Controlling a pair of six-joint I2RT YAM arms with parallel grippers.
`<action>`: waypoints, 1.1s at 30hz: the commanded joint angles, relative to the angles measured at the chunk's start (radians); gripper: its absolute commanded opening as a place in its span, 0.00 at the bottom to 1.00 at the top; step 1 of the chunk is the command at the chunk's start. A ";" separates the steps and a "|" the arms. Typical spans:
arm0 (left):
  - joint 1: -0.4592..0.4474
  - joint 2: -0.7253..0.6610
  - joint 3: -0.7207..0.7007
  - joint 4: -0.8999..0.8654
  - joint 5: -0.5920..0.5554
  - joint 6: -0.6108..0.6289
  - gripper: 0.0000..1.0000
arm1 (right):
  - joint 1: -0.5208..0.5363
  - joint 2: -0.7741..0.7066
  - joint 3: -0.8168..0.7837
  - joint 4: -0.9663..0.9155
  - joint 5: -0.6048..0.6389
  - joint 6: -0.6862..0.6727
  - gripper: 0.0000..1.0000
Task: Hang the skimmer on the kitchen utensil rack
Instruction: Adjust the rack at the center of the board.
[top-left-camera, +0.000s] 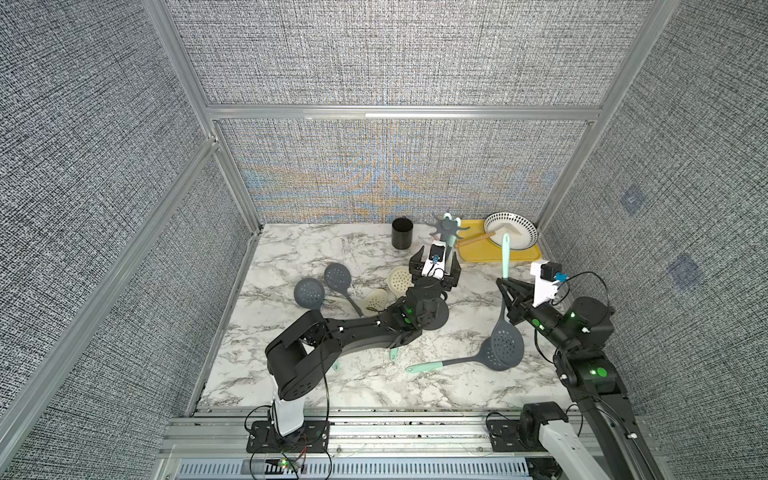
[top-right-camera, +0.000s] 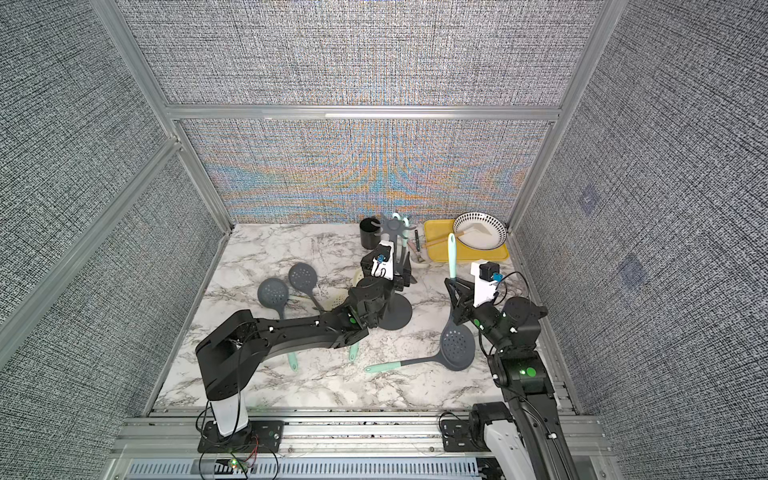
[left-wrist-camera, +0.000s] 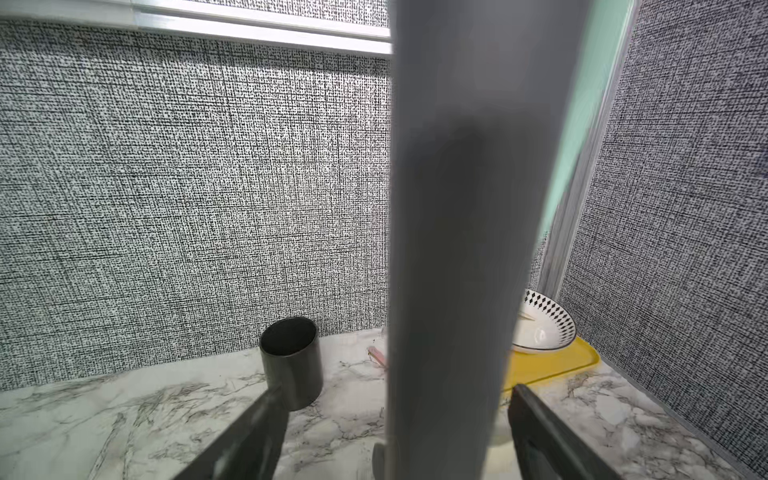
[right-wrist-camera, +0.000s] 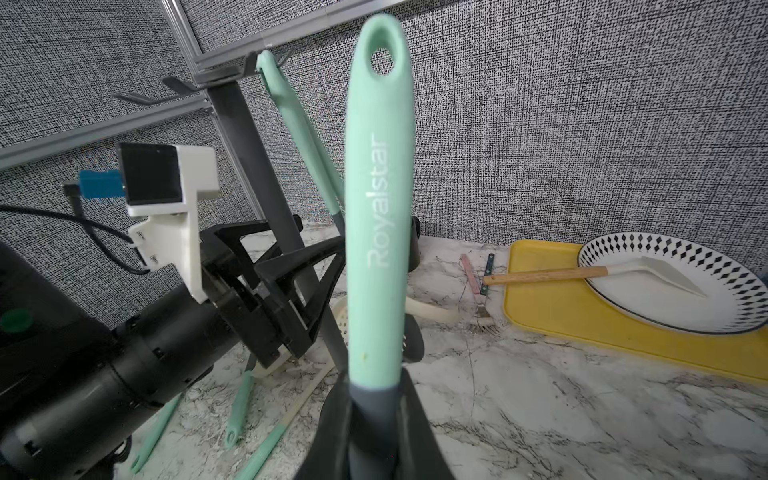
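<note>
Holding the skimmer (top-left-camera: 505, 255) upright, the right gripper (top-left-camera: 504, 286) is clamped on its grey shaft just below the mint handle. The perforated head hangs below the claw and the hanging hole sits free at the very top. That seems the sensible way to carry it, since the hole can then be dropped over a hook. The skimmer stands well to the right of the kitchen utensil rack (top-left-camera: 446, 226), which rises mid-table towards the far wall. The left gripper (left-wrist-camera: 397, 390) has its jaws apart, one on each side of the rack's pole without pinching it, probably placed to steady the stand. Another skimmer (right-wrist-camera: 291, 112) hangs from a hook on the crown's far right side, so an empty hook must be chosen. The left wrist and its camera crowd the near side of the pole and could block the approach. More skimmers (top-left-camera: 309, 293) lie on the marble table (top-left-camera: 332, 374) to the left, and one (top-left-camera: 424, 366) lies just below the held head. A black cup (top-left-camera: 402, 239) stands at the far edge, and a yellow tray (right-wrist-camera: 561, 316) with a plate (right-wrist-camera: 623, 245) fills the far right corner.
</note>
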 joint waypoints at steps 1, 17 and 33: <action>0.000 -0.038 -0.018 -0.024 0.043 -0.029 0.99 | 0.001 0.002 0.022 0.004 0.031 -0.027 0.00; 0.042 -0.497 -0.177 -0.735 0.425 -0.215 0.99 | -0.128 0.357 0.131 0.144 -0.229 -0.081 0.00; 0.297 -0.522 -0.161 -0.628 1.064 -0.371 0.94 | -0.263 0.601 0.232 0.327 -0.910 -0.345 0.00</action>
